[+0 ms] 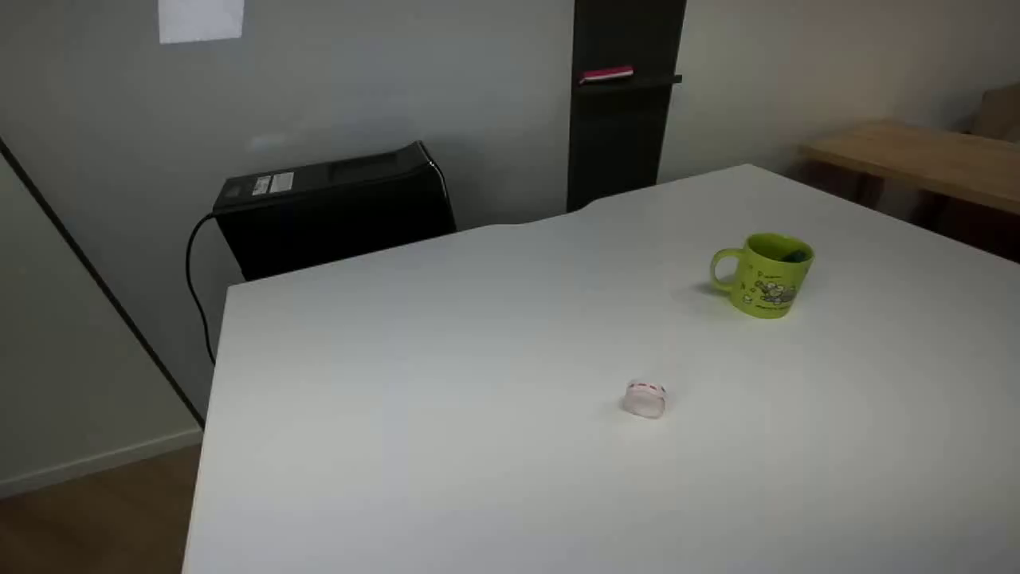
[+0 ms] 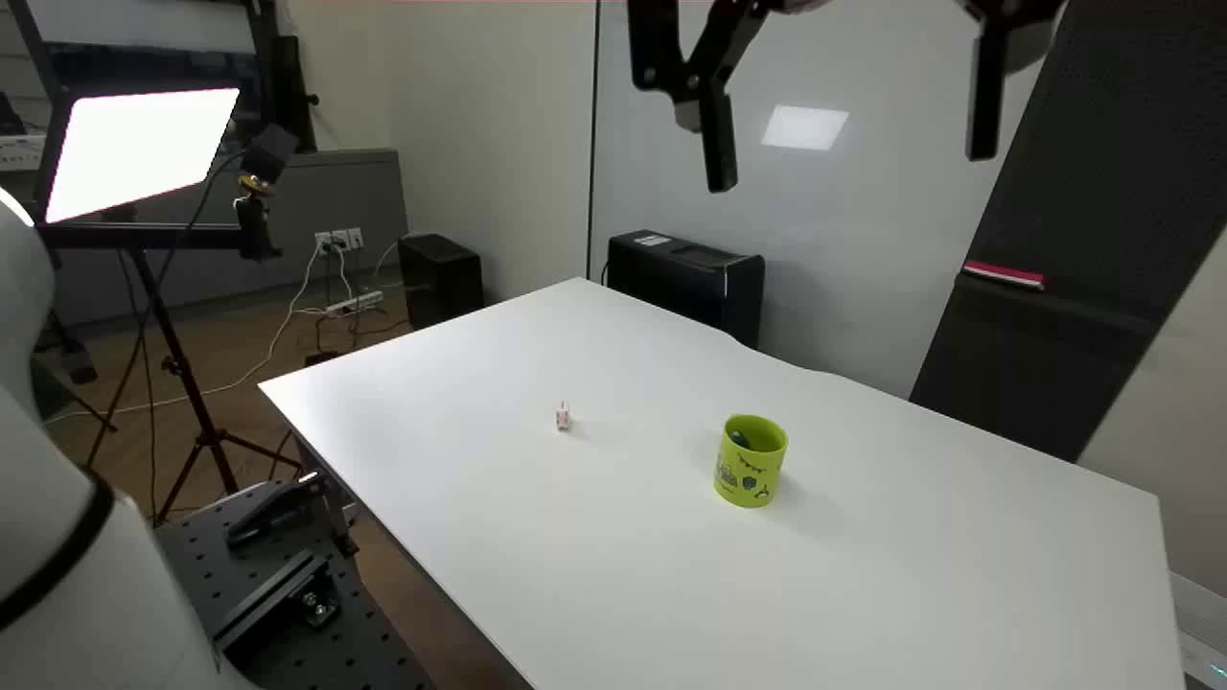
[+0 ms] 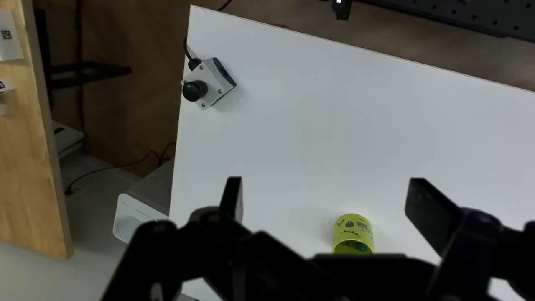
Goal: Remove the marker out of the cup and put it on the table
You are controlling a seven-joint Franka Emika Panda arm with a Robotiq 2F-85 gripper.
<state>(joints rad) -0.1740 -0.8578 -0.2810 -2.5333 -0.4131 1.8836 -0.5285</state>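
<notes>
I've everything left: my spread black fingers [image 2: 718, 144] hold nothing; the slim dark marker [image 1: 795, 256] sits inside the lime-green handled mug [image 1: 765, 281] on the flat white table [image 1: 446, 399]

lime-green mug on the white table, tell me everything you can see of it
The lime-green mug looks like glossy ceramic, with an open top, dark cartoon drawings on its body and one loop handle, which points to the picture's left in an exterior view. It stands upright on the white table. A dark marker shows inside, partly hidden. The open pincer is apart from it; only table and marker appear to touch it.
</notes>
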